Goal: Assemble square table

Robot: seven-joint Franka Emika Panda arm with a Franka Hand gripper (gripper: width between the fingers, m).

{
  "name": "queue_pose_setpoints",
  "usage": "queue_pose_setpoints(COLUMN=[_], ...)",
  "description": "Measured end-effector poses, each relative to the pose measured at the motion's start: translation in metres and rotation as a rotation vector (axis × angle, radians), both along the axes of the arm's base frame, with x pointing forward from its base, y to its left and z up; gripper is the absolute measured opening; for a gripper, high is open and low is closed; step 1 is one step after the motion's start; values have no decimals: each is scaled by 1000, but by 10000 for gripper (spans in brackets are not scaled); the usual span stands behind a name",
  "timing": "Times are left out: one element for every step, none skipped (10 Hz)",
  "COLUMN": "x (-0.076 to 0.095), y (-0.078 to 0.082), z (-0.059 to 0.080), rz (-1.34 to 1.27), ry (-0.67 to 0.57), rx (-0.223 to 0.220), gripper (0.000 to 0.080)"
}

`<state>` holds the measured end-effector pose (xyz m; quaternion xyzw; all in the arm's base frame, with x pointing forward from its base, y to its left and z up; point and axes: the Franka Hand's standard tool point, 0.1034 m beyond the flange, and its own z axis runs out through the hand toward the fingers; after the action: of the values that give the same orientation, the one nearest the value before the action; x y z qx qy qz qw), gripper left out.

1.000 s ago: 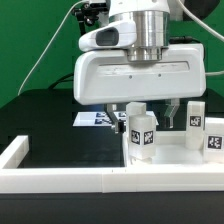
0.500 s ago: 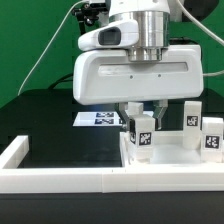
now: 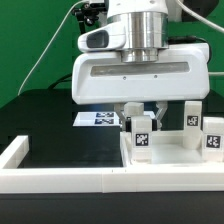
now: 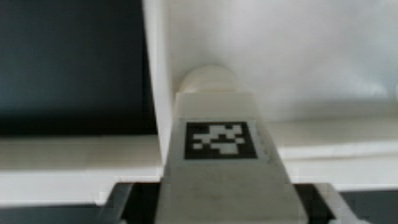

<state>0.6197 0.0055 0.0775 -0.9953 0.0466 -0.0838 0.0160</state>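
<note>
The square table top is a white rimmed tray on the exterior view's right. A white tagged leg stands upright at its near-left corner. My gripper hangs straight down over this leg, with a finger on each side of it, shut on it. In the wrist view the leg fills the middle, and the gripper holds its near end between dark fingers. Two more tagged legs stand on the tray's right side. A fourth leg stands just behind the gripped one.
The marker board lies flat on the black worktop behind the gripper. A long low white wall runs along the front edge and turns up at the exterior view's left.
The fingers, spread wide a second ago, have closed in on the leg. The hand has turned slightly. The leg stands in nearly the same spot.
</note>
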Motion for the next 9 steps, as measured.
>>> queue_pose_setpoints(x=[0,-1,-2,-3,-3,-2,-2,-2,-2], y=[0,0,0,1,1,0,0,0,-1], z=[0,0,-1,-1,-2,-2,-2,-2,-2], rz=[-143,-235,-404,-552,-666,-761,-845,-906,-941], ry=[3,7,19,37,41,44,45,47,49], rx=[20,35,62,79,90,107,120,128,139], gripper=[290,290,290,290,290,290,291,291,291])
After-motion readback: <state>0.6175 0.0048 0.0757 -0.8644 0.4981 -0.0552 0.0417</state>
